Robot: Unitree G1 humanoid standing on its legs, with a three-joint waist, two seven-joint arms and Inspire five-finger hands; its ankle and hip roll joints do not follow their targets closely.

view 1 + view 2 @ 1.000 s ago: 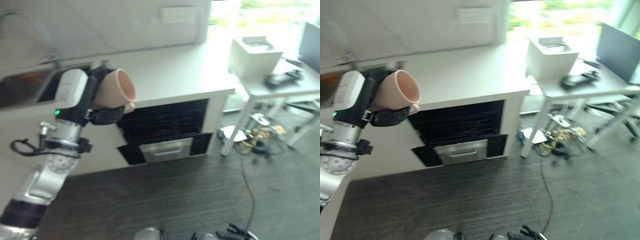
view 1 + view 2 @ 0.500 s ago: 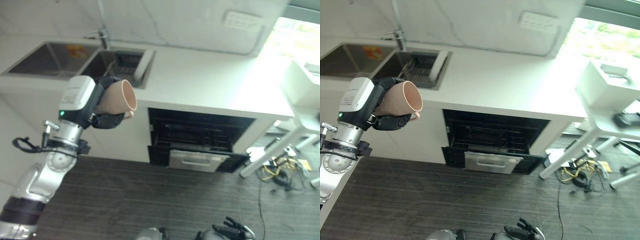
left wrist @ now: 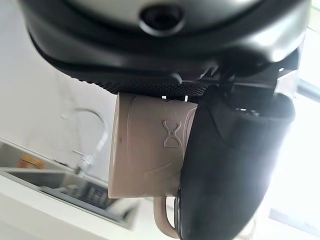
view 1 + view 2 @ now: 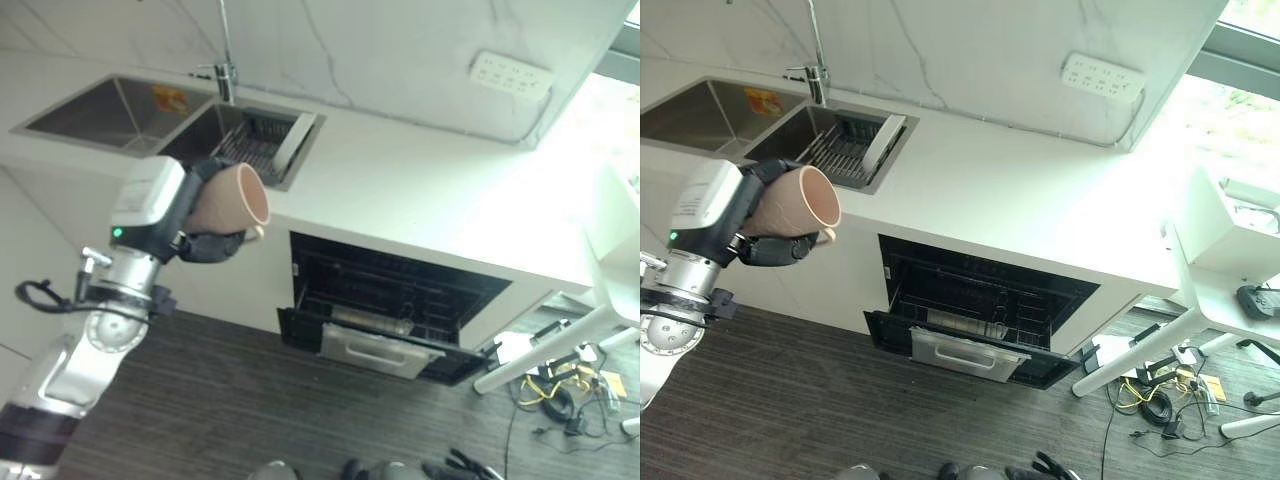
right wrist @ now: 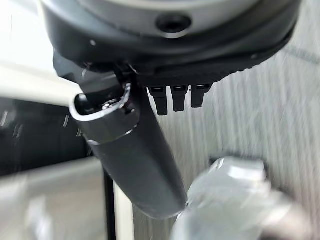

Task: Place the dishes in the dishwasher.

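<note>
White counter [image 4: 1040,215] with sink [image 4: 830,140] | dishwasher [image 4: 975,315] open beneath it | left hand [image 4: 205,245] clamped round beige handled mug [image 4: 230,198], on its side, left of dishwasher | right hand [image 5: 135,165] fingers straight.

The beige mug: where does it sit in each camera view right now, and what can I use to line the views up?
Left eye view: beige mug held in the left hand, left of centre, in front of the sink.
Right eye view: mug at the left side, mouth facing right.
Left wrist view: mug centre, under the palm.
Right wrist view: no mug; right hand.
Shared landmark: the faucet.
</note>
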